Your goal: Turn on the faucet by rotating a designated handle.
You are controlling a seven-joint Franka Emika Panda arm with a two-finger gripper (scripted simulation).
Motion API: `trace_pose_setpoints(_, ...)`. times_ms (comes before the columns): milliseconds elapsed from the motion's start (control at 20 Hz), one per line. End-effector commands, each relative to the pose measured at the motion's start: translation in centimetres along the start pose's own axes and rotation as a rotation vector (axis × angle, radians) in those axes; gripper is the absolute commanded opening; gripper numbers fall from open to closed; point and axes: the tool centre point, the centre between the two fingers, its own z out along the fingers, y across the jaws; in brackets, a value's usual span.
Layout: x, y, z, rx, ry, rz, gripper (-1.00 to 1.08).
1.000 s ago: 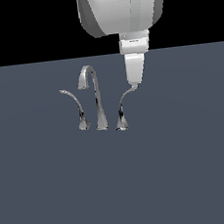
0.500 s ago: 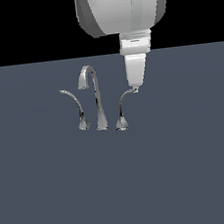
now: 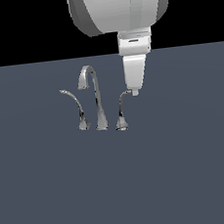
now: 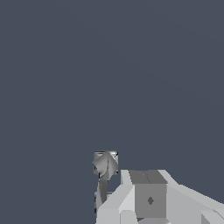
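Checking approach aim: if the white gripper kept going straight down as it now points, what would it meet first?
Probably the thin curved tip of the slim chrome lever handle, which sits right at the gripper; depth is unclear, so it might pass it and reach the grey surface.

Flat, plain slate-grey surface (image 3: 54, 189) w/ black backdrop (image 3: 20, 26) above it, exterior view

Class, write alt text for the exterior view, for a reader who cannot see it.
A white robot gripper hangs at the thin tip of a chrome lever handle, the rightmost piece of a small three-piece faucet on a plain grey surface. A tall gooseneck spout stands in the middle, with a second curved lever on the exterior view's left.
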Motion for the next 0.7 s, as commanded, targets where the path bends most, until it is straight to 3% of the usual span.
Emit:
trace_pose_setpoints(0, -0.6, 0.2, 0.0, 0.0, -0.001, -0.003, -1.0)
trace_pose_setpoints(450, -5.5, 2.8, -0.1, -0.006, -0.002, -0.015, -1.0)
trace_pose_setpoints(500, -5.5, 2.8, -0.1, -0.006, -0.002, -0.015, -1.0)
trace_pose_setpoints(550, -2.8, 2.1, 0.0, -0.004, 0.004, 0.024, -1.0)
trace_pose_setpoints(650, -4.0, 1.9, 0.0, -0.005, 0.003, 0.018, -1.0)
